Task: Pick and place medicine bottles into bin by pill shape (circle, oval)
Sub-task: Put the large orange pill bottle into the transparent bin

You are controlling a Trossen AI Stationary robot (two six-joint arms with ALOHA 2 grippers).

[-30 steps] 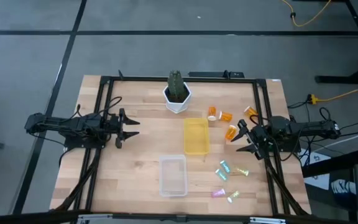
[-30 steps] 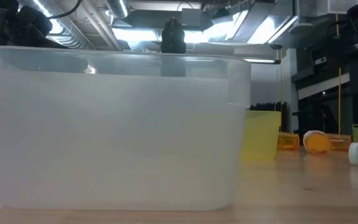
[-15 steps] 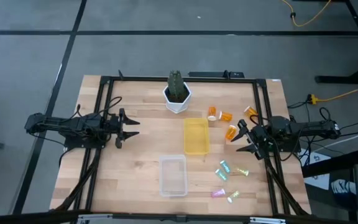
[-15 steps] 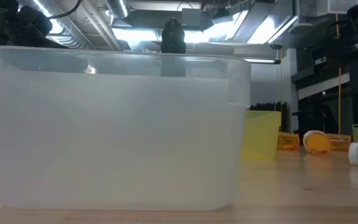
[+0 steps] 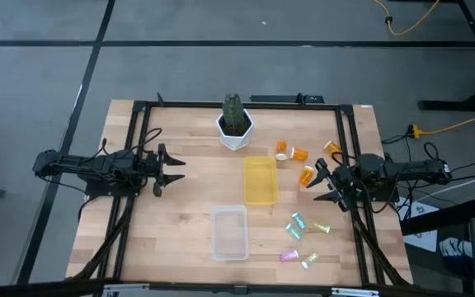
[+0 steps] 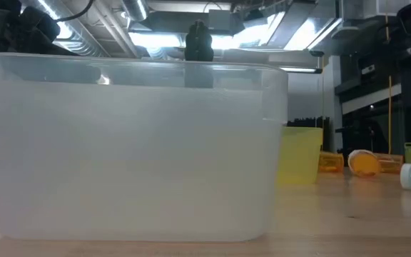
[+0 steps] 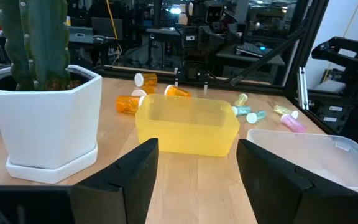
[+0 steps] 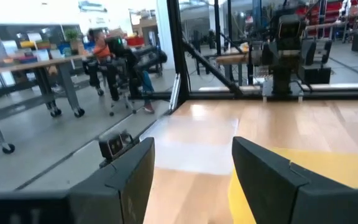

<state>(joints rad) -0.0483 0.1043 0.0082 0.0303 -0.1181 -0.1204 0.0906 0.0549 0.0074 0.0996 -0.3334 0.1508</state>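
Bottles: your right gripper [image 5: 323, 185], fingers apart, sits just right of an orange bottle [image 5: 307, 176], not touching. Your left gripper [image 5: 171, 171], also spread, waits far left.

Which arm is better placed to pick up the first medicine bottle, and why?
The right. Its gripper, jaws open, sits beside the orange bottles, with the green and pink ones nearby. The left gripper, also open, waits across the yellow bin.

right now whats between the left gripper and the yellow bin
Only bare wooden table, as the high view shows. The left gripper is open and empty, and nothing stands between it and the yellow bin. The cactus pot sits off that line.
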